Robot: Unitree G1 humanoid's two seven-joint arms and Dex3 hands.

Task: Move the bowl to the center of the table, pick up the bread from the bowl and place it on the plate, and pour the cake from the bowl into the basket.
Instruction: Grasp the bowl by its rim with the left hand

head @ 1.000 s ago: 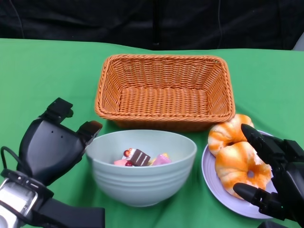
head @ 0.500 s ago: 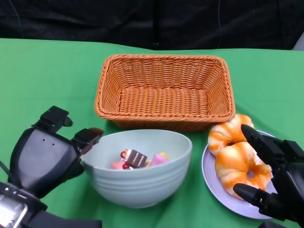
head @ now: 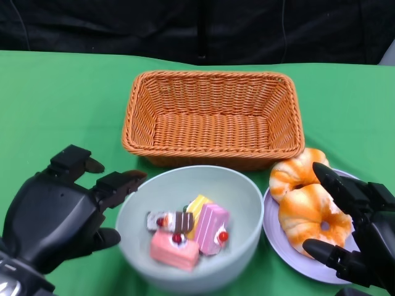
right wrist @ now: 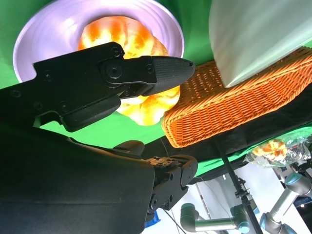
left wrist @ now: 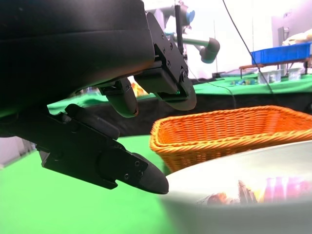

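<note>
The pale green bowl [head: 191, 176] is in the middle foreground, on the cloth, with its mouth turned up toward the head camera. Several small cake pieces [head: 185, 237] lie in it. My left hand [head: 55, 216] is open at the bowl's left rim, not gripping it. Behind the bowl stands the orange wicker basket [head: 213, 117], with nothing in it. On the lilac plate [head: 271, 228] at the right lie two glazed breads [head: 308, 216]. My right hand [head: 364, 234] hovers at the plate's right edge, fingers spread around the nearer bread without gripping it.
Green cloth covers the table [head: 62, 98], with a dark backdrop behind it. In the right wrist view the bowl [right wrist: 253, 39] shows beside the basket [right wrist: 229, 107] and the plate [right wrist: 165, 24]. In the left wrist view the basket [left wrist: 234, 129] stands just beyond the bowl's rim [left wrist: 243, 170].
The bowl has tipped back upright on the cloth and turned its mouth toward the camera; the cake pieces have slid apart inside. The right hand, plate and breads have not moved.
</note>
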